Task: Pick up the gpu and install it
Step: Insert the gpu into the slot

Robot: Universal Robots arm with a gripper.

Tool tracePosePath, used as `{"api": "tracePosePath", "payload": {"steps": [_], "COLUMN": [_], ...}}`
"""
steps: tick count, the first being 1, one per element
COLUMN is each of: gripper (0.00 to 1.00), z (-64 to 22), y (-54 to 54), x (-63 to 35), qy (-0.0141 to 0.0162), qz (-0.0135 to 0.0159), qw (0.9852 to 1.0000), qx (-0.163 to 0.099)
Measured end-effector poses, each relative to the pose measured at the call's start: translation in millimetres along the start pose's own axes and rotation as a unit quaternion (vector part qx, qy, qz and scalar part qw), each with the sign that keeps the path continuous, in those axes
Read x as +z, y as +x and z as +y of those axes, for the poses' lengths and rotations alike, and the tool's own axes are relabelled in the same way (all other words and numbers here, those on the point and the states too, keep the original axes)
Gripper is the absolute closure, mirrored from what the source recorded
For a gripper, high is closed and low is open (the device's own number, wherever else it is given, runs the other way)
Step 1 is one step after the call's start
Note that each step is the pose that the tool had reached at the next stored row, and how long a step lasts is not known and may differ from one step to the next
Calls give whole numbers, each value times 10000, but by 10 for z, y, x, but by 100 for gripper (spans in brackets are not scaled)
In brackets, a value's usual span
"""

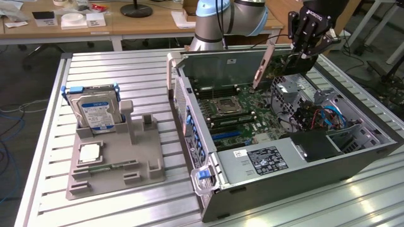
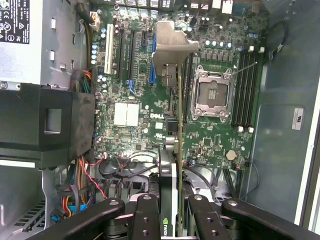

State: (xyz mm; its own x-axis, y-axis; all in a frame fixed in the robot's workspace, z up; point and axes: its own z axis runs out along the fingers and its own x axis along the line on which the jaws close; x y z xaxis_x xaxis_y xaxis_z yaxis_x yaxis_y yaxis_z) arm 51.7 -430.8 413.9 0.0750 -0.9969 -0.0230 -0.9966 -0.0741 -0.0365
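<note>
At the exterior view's upper right, the gripper jaws are grasping the gpu above the open computer case.

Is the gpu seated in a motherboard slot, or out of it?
Out. The gripper holds the gpu in the air above the open case, apart from the motherboard.

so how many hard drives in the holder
1, upright in the grey holder: the labelled drive in its blue frame. Others could be hidden.
</note>
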Motion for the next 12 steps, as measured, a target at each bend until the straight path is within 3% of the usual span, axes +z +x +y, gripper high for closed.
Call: {"api": "tracePosePath", "payload": {"steps": [6,12], "gripper": [73,73], "z": [7,79], "y": [0,-6], "x": [0,-2], "qy": [0,0], "qz": [0,0], "qw": [10000,10000], "qx": [2,0]}}
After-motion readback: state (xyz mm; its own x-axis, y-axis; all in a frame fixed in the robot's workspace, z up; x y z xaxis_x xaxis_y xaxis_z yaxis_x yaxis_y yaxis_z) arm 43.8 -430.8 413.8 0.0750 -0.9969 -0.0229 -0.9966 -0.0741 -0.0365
